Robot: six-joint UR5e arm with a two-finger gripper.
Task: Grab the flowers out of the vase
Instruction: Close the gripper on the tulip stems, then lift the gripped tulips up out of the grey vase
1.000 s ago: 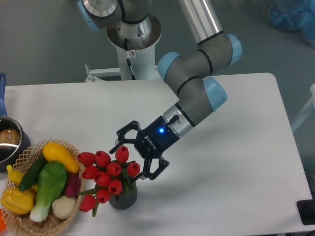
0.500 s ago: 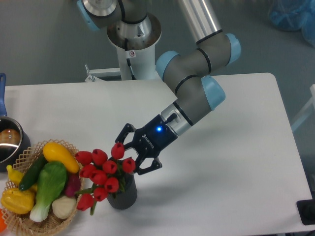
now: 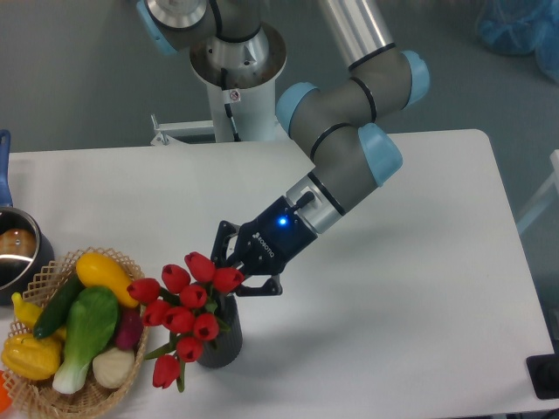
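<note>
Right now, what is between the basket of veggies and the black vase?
In the camera view, only the flowers fill that gap: red buds and green leaves lean from the vase toward the basket.

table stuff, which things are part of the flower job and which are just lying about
Part of the job:
flowers
vase
gripper, closed on the flowers

Just lying about:
basket of vegetables
metal pot at the left edge

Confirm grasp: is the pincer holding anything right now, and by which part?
The pincer looks shut on the flowers, gripping the top right of the bunch near the uppermost buds. The stems remain in the vase.
</note>
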